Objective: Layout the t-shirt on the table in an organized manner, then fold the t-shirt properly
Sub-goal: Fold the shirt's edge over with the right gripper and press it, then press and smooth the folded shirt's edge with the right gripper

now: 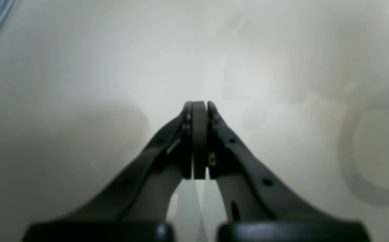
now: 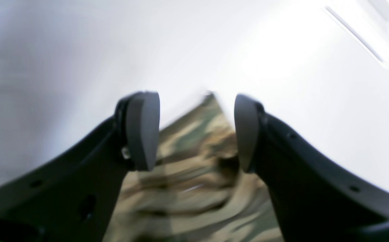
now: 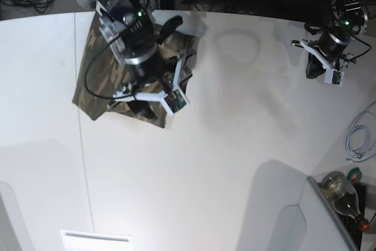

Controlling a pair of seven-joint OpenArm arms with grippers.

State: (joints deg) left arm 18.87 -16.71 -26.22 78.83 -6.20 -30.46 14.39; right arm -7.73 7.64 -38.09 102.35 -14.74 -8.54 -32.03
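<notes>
The t-shirt [image 3: 132, 66] is seen loosely folded at the far edge of the surface [image 3: 235, 145], under the right arm and well apart from the left one. The right pincer [image 2: 196, 131] is held with its jaws apart above a corner of the cloth; nothing is gripped. The left pincer [image 1: 199, 141] is pressed together, empty, over bare surface. The shirt is judged not yet laid out. For this step, a single layer at a corner or hem is best taken, not a bundle of folds, and drawn outward low over the surface so that wrinkles are pulled flat. The left arm is best brought to the opposite edge.
</notes>
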